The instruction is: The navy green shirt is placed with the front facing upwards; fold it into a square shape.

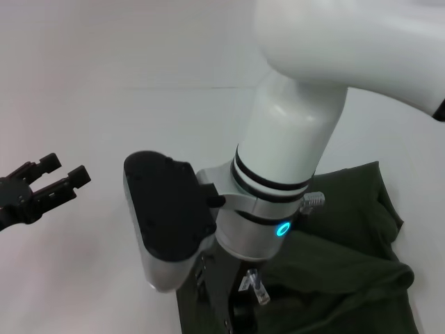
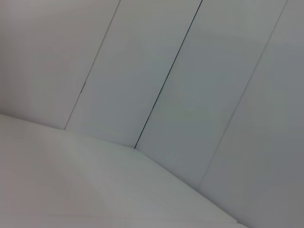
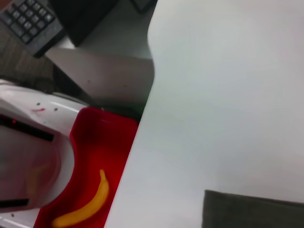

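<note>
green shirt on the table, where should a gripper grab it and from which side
Probably the navy green shirt at its far right corner, where a flat single edge lies on the white table, approached from the bare table beyond it. Nearer the robot the cloth is bunched in folds, harder to pinch cleanly. The right arm hides the shirt's left part; the left gripper hovers open, far left.

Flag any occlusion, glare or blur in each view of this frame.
Head view: the right arm sits close to the lens, hiding much of the navy green shirt; glare on its white shell. Left wrist view: only blank wall panels. Right wrist view: soft focus; banana in red bin blurred.
</note>
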You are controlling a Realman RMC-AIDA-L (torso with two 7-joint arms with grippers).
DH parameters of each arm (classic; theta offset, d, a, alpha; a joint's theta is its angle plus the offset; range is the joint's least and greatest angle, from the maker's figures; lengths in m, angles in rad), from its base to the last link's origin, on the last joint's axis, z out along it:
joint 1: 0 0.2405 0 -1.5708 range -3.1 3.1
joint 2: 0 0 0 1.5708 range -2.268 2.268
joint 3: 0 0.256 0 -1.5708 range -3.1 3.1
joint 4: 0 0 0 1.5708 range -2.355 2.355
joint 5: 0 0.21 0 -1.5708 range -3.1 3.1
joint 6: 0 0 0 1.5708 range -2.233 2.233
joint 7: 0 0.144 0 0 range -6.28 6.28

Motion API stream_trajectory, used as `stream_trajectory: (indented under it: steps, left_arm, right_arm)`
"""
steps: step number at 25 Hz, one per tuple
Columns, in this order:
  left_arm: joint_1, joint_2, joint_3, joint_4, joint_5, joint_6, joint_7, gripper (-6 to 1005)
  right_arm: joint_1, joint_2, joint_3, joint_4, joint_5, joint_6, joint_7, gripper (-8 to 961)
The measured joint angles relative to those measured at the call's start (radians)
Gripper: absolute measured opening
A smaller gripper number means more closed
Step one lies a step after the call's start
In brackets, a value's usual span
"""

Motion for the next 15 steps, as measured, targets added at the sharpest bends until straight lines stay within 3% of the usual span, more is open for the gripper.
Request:
stream_trajectory:
  steps: [15]
  left_arm:
    - [-0.002,-0.005,0.0,-0.013,-0.001,-0.025,0.023,947]
  right_arm:
    - [-0.03,0.002,-0.125,-0.015,0.001,0.067,-0.029,887]
